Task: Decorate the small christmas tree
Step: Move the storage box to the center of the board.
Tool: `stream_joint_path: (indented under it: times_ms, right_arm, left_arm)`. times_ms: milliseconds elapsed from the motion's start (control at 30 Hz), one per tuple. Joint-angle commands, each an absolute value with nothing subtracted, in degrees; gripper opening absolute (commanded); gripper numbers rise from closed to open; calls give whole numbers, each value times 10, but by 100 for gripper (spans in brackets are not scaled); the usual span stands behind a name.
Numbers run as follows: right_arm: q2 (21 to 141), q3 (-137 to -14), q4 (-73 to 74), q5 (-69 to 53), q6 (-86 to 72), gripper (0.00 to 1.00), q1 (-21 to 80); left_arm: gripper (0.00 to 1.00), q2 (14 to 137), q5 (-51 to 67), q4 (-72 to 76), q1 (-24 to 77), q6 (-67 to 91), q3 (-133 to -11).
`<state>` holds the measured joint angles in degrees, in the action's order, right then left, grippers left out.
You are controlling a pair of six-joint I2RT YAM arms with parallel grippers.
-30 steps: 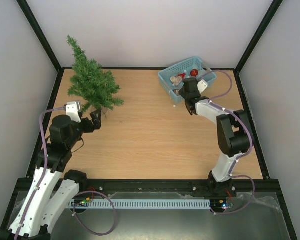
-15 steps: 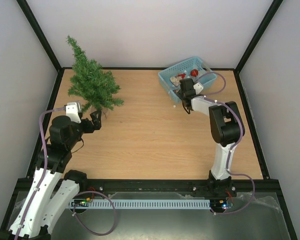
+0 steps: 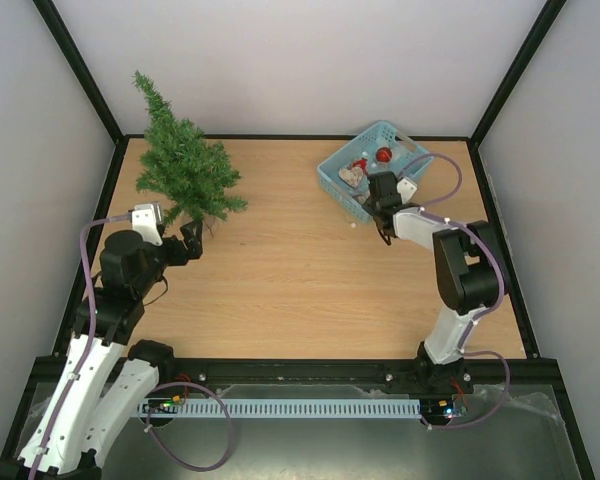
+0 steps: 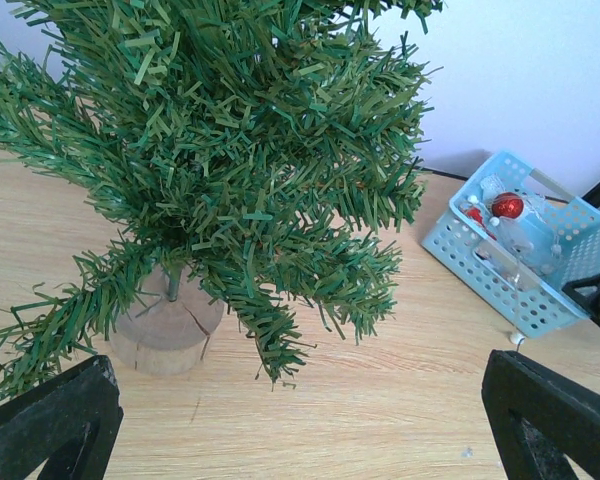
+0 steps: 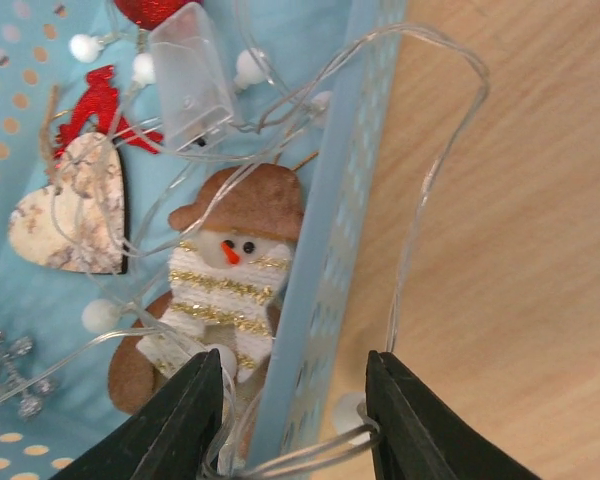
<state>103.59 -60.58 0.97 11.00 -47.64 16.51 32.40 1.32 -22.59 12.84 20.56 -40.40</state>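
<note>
Left pincer [image 4: 295,385] wide open, empty, by tree [image 4: 230,150], far-left corner. Right pincer [image 5: 292,398] part-open astride basket [image 5: 330,240] wall, far-right corner.

Light blue basket [image 5: 325,200] on the wooden bench [image 3: 300,280] holds a snowman figure [image 5: 225,280], a wooden heart [image 5: 65,215] and a red bauble [image 3: 383,154].
</note>
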Motion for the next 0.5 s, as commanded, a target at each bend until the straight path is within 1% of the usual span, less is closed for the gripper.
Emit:
stream_joint_path:
  times_ms: [0,133,333,467]
  right_arm:
    - [982,-547,45,136,-443,38,164]
    - [918,-478,64,113,-433,38,165]
    - [813,-370,119,32,-440,41,166]
    - [718,-300,152,15,-476,47,167]
  left_arm:
    - [100,325,5,-218,125,206,-395]
    - [100,326,0,-217,125,207,-394]
    - [100,338,-22,-213,126,228,-392]
    - [100,350,-84,-206,126,243,-401]
